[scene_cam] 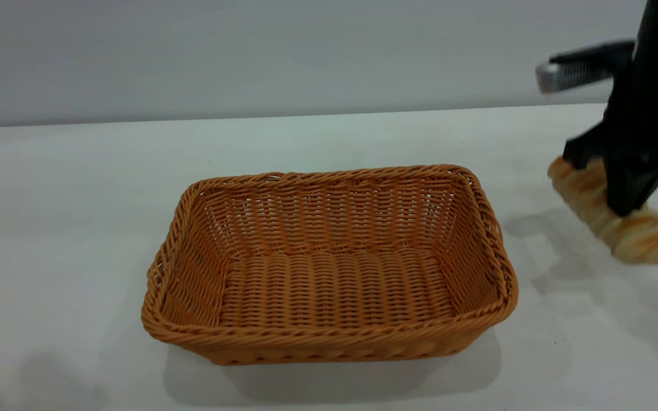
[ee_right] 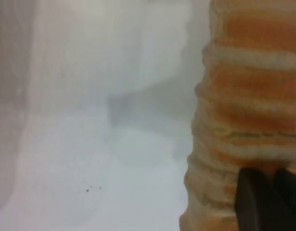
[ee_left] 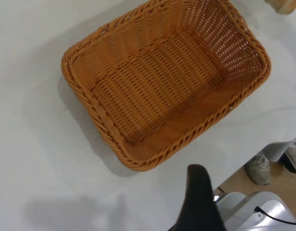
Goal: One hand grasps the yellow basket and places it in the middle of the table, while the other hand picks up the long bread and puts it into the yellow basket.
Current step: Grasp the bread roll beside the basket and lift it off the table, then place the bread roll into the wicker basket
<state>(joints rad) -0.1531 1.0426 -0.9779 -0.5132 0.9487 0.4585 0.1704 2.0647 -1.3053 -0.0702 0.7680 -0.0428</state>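
The yellow basket [scene_cam: 329, 268] stands empty on the middle of the white table [scene_cam: 77, 228]; it also fills the left wrist view [ee_left: 162, 82]. The long bread [scene_cam: 637, 234], ridged and striped orange and cream, is at the far right, well right of the basket. My right gripper [scene_cam: 609, 182] straddles its middle, with one finger behind and one in front, shut on it. The bread is at or just above the tabletop. It fills the right side of the right wrist view [ee_right: 249, 106] beside one black finger [ee_right: 263, 202]. My left gripper [ee_left: 198, 192] hangs back above the table's near edge, clear of the basket, open and empty.
The grey box-shaped module [scene_cam: 569, 71] on the right arm sticks out above the bread. The table edge, the floor and a white arm base [ee_left: 253, 211] show past the left gripper. Bare tabletop lies left of the basket and between the basket and the bread.
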